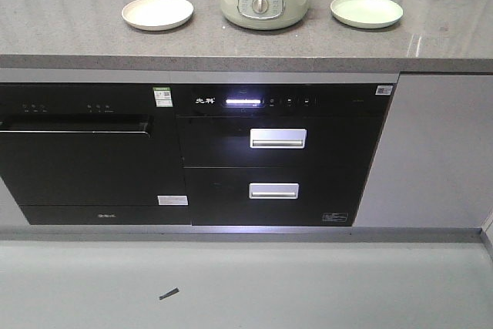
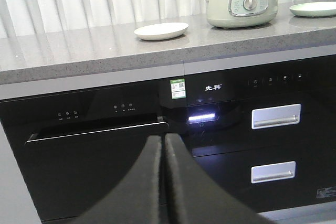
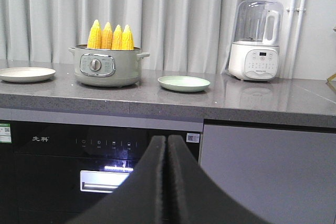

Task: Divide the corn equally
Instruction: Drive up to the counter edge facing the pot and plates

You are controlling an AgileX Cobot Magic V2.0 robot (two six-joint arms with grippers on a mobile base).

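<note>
Nothing is shared out yet. The corn (image 3: 111,36), four cobs, stands in the pot (image 3: 107,69) on the counter (image 1: 77,36). The cream plate (image 1: 157,13) and the green plate (image 1: 367,11) hold no corn. The left gripper (image 2: 163,139) and the right gripper (image 3: 166,139) are pinched closed on nothing, down low.

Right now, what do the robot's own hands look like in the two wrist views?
The left hand and right hand look alike: two matte black fingers each, broad at the base and curving inward to narrow tips. No markings, cables or coloured pads show. The arms behind them are out of view.
</note>
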